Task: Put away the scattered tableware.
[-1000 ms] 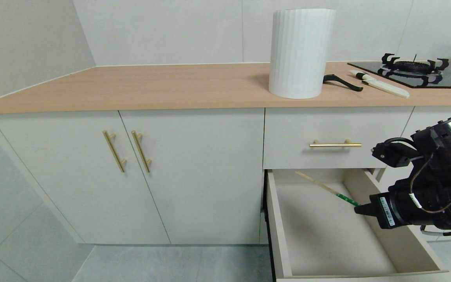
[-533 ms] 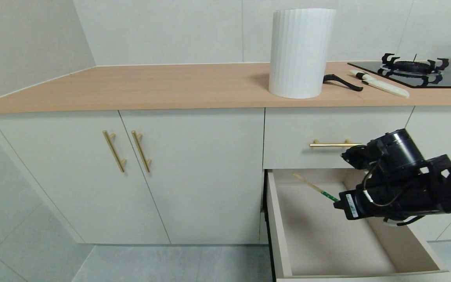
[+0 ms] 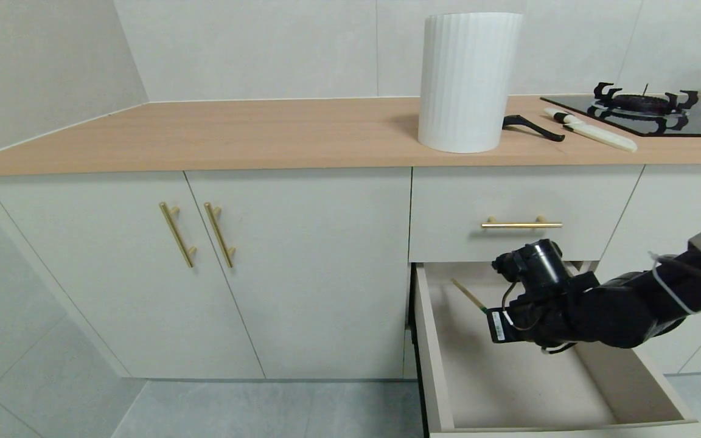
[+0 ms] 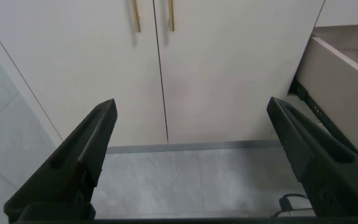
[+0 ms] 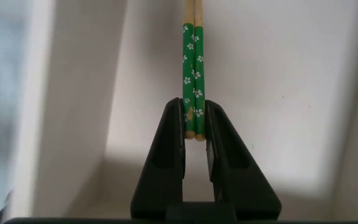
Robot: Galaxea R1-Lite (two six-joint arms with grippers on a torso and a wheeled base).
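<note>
Over the open drawer [image 3: 432,340], at four o'clock in the head view, the right gripper [image 5: 195,127] pinches a pair of green-ended chopsticks [image 5: 192,56] — their tips slant toward ten o'clock above the drawer floor. The left gripper [image 4: 191,115] hangs with jaws spread, facing the cabinet doors [image 4: 160,62].

Kitchen corner: pale tiled walls [image 3: 253,48] behind a wood-tone worktop [image 3: 235,137]; cream cabinet doors [image 3: 302,274] w/ brass handles [image 3: 178,235] below, grey tiled floor [image 3: 235,407], black gas hob [image 3: 630,118] at right.
</note>
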